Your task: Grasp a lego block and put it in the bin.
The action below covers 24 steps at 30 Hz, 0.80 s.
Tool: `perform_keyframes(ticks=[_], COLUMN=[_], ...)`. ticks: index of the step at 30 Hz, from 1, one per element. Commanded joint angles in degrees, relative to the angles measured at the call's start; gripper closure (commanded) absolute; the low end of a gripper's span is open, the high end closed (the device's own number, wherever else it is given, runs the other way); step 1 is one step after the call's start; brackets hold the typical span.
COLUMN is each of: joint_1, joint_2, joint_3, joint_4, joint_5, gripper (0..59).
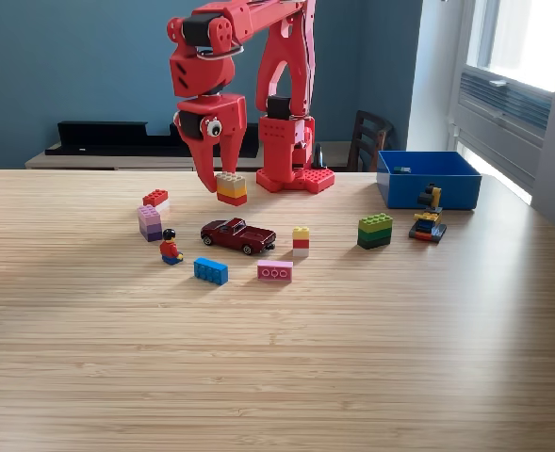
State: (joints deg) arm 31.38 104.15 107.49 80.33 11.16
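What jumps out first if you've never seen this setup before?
The big red robot arm at the back of the wooden table, its gripper holding a small stacked lego block in the air. Below lie scattered toys, among them a dark red toy car, and a bright-blue bin sits at the exterior view's right.

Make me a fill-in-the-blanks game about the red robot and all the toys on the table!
1. The end effector holds a stack of lego blocks ____ the table, not resting on it.
2. The bin is coloured ____.
3. Just below the lifted stack sits a dark red toy ____.
4. The small figure beside the blue brick wears a ____ top.

Missing words: above; blue; car; red
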Motion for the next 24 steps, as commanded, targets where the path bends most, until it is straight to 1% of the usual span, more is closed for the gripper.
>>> perform_keyframes(ticks=[1, 6, 13, 18, 24], joint_1=[-11.5, -29.1, -57.4, -76.4, -89.6], joint_2=[3.6, 3.5, 3.4, 2.8, 2.5], joint_3=[-11.1, -13.4, -13.5, -14.2, -15.6], joint_4=[5.7, 9.3, 11.1, 12.4, 13.3], joint_5=[-1.7, -2.9, -5.8, -5.8, -7.7], gripper=[58.5, 58.5, 58.5, 58.5, 58.5])
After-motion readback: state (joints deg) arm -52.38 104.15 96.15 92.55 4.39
